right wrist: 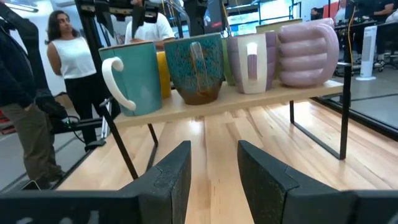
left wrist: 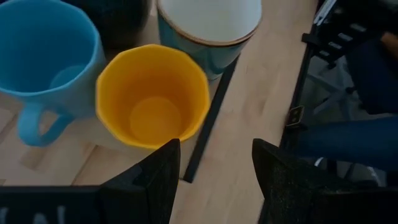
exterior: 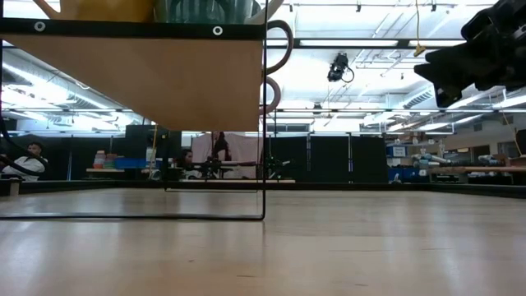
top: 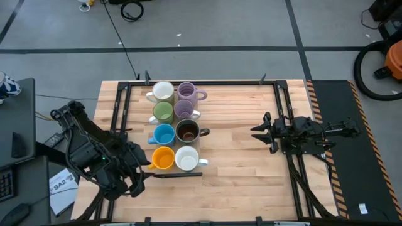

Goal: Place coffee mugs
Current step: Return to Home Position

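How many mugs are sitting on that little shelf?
8, in two columns of four. Left column: white mug, green mug, blue mug, yellow mug. Right column: lavender mug, second lavender mug, dark mug, second white mug. None seems hidden.

Top-down shot is bright and even, and the wooden tabletop (top: 239,144) only picks up soft, faint shadows. Down at table level the ceiling strip lights (exterior: 493,103) backlight everything, so the shelf (exterior: 140,74) underside goes dim and the right hand (exterior: 444,78) is basically a black silhouette. There's a pale sheen on the wood there. On the left wrist cam the yellow mug (left wrist: 152,93) glows nicely, while the left hand (left wrist: 216,155) looks near black, maybe self-shadowed.
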`<state>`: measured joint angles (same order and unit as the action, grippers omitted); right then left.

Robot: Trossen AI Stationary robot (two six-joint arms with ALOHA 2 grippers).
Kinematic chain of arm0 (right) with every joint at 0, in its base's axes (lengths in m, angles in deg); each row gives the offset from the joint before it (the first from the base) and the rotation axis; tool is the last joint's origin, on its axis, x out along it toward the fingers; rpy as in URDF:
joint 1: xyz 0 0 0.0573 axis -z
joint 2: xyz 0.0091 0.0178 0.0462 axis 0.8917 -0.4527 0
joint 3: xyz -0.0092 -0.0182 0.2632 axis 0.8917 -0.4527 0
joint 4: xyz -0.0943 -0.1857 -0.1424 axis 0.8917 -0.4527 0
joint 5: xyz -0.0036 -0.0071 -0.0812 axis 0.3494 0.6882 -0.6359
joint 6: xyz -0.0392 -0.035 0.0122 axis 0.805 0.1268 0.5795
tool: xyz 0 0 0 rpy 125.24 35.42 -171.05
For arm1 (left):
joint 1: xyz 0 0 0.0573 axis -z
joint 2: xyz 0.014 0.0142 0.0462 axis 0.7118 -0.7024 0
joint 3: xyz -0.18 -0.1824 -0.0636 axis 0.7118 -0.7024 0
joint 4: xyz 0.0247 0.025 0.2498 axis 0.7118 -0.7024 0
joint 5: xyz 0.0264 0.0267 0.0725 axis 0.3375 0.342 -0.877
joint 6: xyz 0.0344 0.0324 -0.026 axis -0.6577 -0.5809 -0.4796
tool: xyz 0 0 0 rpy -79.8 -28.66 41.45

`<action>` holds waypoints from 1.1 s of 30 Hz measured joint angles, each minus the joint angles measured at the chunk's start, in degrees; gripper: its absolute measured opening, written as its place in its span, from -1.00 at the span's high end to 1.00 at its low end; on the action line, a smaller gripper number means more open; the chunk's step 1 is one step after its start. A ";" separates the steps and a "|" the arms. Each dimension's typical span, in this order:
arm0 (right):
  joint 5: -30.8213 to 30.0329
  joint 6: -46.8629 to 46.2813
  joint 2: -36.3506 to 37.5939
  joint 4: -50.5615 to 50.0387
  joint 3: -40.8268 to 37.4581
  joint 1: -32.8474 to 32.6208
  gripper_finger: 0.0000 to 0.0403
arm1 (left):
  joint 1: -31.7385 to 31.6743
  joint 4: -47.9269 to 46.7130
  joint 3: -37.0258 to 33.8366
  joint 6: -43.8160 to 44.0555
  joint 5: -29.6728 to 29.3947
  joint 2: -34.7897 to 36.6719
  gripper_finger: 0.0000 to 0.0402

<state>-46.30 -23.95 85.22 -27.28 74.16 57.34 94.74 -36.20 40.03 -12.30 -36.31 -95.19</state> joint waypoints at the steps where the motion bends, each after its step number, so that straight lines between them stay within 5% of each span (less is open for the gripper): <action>1: 0.00 0.05 0.00 -0.15 0.00 0.00 0.32 | 0.00 0.63 0.00 -0.01 -0.01 0.01 -0.03; 5: 0.00 0.11 0.00 -0.64 0.00 0.00 0.32 | -0.02 0.87 0.00 -1.03 -0.09 0.01 -0.03; 15: 0.04 0.11 0.00 -0.76 0.00 0.00 0.32 | -5.44 12.87 0.00 -31.90 -5.67 2.47 -0.03; 24: 0.06 0.11 0.00 -0.74 0.00 0.00 0.32 | -15.77 31.17 0.02 -62.39 12.22 10.59 -0.03; 33: 0.07 0.11 0.00 -0.72 0.00 0.00 0.32 | -28.16 29.54 0.02 -70.02 23.82 19.86 -0.03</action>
<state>-46.23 -23.84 85.22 -28.00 74.16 57.34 66.58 -6.66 40.05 -82.31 -12.49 -75.33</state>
